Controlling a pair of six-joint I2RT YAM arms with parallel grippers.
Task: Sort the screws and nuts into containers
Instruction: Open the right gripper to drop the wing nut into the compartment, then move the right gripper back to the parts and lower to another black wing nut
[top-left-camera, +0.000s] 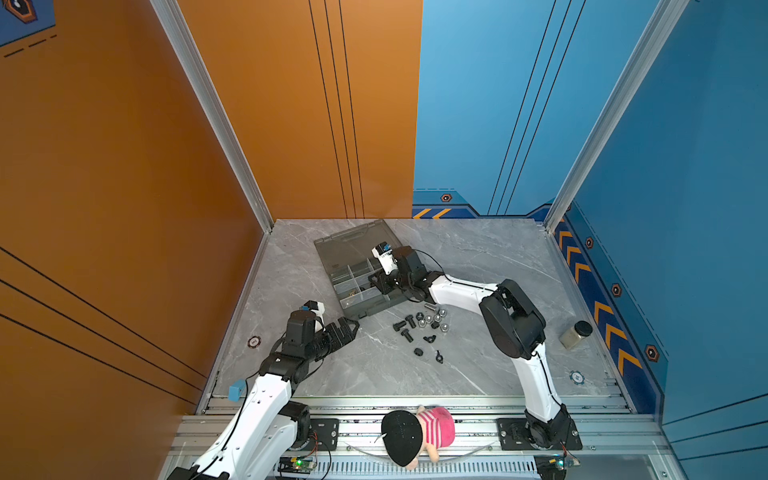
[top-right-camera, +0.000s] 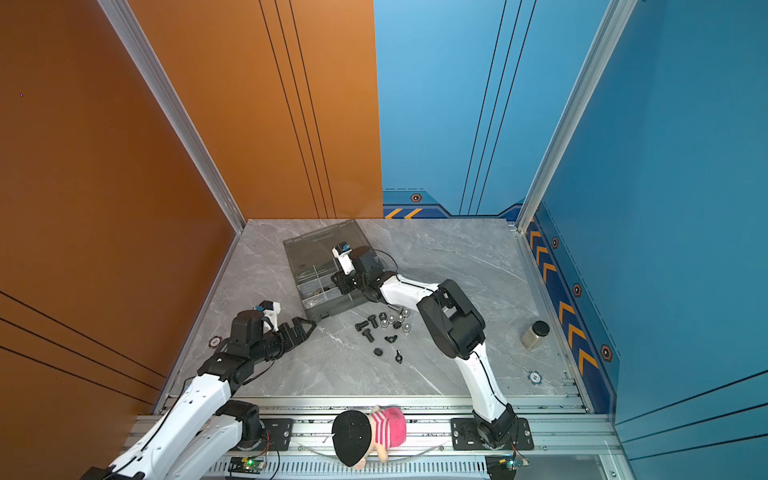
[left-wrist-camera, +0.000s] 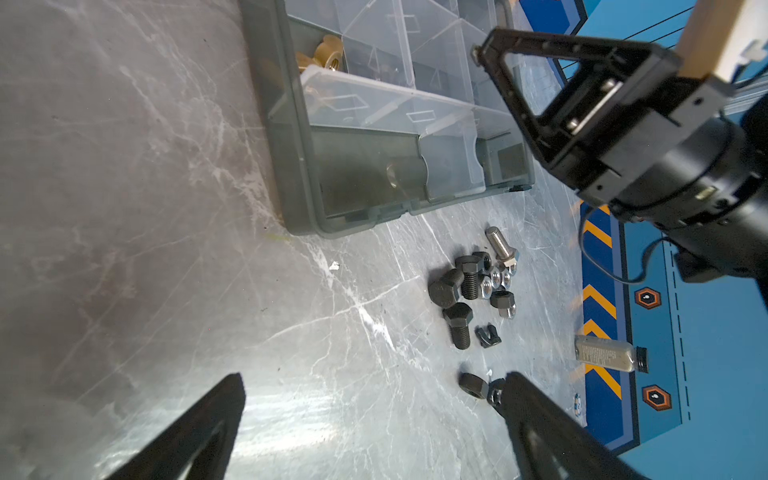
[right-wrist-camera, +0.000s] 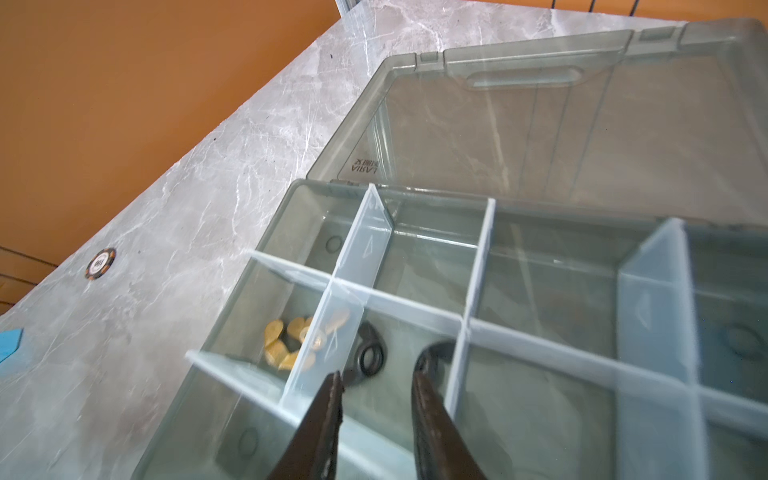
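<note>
Beside the near corner of the open smoky grey translucent plastic organiser case (top-left-camera: 349, 245), the left gripper (top-left-camera: 351, 326) is held wide open, empty. Over the case the right gripper (right-wrist-camera: 376, 372) is parted slightly, nothing gripped; a black wing nut (right-wrist-camera: 368, 353) is seen loose in the cell (right-wrist-camera: 399, 332) just beyond those jaws

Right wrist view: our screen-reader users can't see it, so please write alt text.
The right gripper, fingers apart, hovers over an organiser case cell holding a black nut; the neighbouring cell holds brass wing nuts. The case's open lid lies flat beyond.
</note>
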